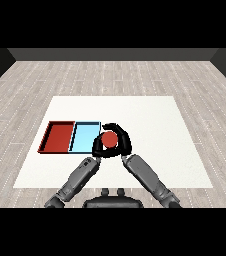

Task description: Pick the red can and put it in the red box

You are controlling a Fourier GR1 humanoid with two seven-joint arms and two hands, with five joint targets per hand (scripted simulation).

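The red can [109, 140] stands upright just off the right end of the light blue tray [84, 136], toward the near edge of the worktop [155, 125]. The right hand [124, 142] curls round it from the right and far side, and the left hand [98, 147] curls against its left side. The red tray [49, 137] lies by the worktop's left edge, touching the blue one.

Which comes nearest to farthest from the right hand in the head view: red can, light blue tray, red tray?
1. red can, within the right hand, whose fingers curl round it.
2. light blue tray, just left of the can.
3. red tray, farthest left.
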